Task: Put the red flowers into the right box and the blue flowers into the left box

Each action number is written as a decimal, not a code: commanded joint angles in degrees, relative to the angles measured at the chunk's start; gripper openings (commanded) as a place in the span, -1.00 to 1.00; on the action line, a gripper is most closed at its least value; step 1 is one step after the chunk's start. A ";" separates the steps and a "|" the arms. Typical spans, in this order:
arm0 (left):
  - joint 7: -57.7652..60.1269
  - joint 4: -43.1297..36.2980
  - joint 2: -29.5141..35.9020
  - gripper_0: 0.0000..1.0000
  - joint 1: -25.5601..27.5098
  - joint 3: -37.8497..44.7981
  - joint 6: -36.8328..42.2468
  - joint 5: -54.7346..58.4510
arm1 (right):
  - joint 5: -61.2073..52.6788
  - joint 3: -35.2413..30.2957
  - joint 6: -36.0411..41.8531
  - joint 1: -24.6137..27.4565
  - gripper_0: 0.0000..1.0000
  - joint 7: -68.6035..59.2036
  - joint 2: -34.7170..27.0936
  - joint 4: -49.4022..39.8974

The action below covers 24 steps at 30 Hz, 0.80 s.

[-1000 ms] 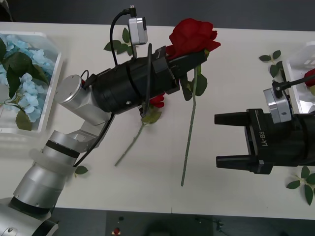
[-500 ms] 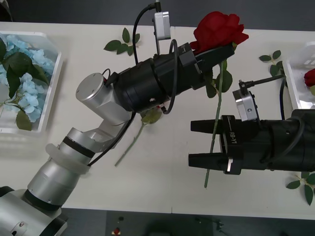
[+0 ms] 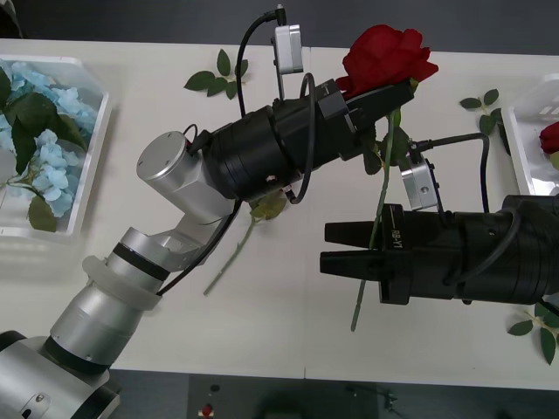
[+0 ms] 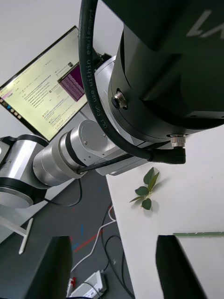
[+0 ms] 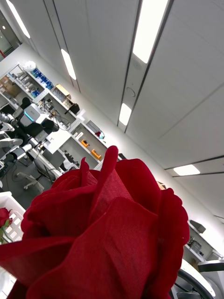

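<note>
The right gripper point(image 3: 339, 247) now reaches further toward the table's left edge, its open fingers either side of the raised rose's point(image 3: 384, 54) stem; the stem's lower end swings slightly leftward.

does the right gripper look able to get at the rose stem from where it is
Probably yes. The right gripper is open with its fingers on either side of the stem hanging from the left gripper, nothing else between.

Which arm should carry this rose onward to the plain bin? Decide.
Right. The right gripper brackets the red rose stem, fingers open, nearer the right box. The left gripper only holds it up.
</note>
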 commanded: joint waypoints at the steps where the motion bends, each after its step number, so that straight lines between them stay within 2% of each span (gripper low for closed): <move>1: -1.08 -0.93 0.16 -1.00 -1.77 0.49 -0.32 0.15 | -0.70 -0.89 0.06 -0.88 -1.00 -1.18 1.41 -0.56; 6: -1.08 -0.93 0.51 -0.99 -1.69 0.49 -0.67 -0.91 | -0.78 -0.89 0.06 -0.97 -1.00 -1.27 1.41 -0.65; 7: -1.08 -0.93 0.77 -0.91 -1.69 0.49 -0.85 -1.17 | -0.87 -0.98 -0.03 -0.97 -1.00 -1.27 1.41 -0.56; 8: -1.08 -0.93 1.04 -0.37 -1.69 0.49 -1.29 -1.52 | -0.96 -0.98 -0.03 -0.97 -1.00 -1.27 1.41 -0.56; 10: -0.99 -0.93 1.65 0.20 -1.51 0.49 -1.73 -1.79 | -1.14 -0.89 0.06 -1.05 -1.00 -1.27 1.41 -0.65; 12: -0.82 -0.93 2.62 0.61 -1.51 0.49 -1.91 -1.70 | -1.22 -0.89 -0.03 -1.14 -1.00 -1.27 1.41 -0.65; 14: -0.73 -0.93 3.68 0.78 -1.51 0.49 -1.91 -1.70 | -1.31 -0.98 -0.03 -1.05 -1.00 -1.27 1.41 -0.56; 16: -0.55 -0.93 5.17 0.84 -1.51 0.49 -1.82 -1.61 | -1.40 -0.98 -0.03 -1.14 -1.00 -1.27 1.41 -0.56; 24: 0.59 -0.93 13.52 0.86 0.69 0.49 1.52 2.52 | -1.49 -0.98 -0.38 -1.14 -1.00 -1.36 1.32 -0.56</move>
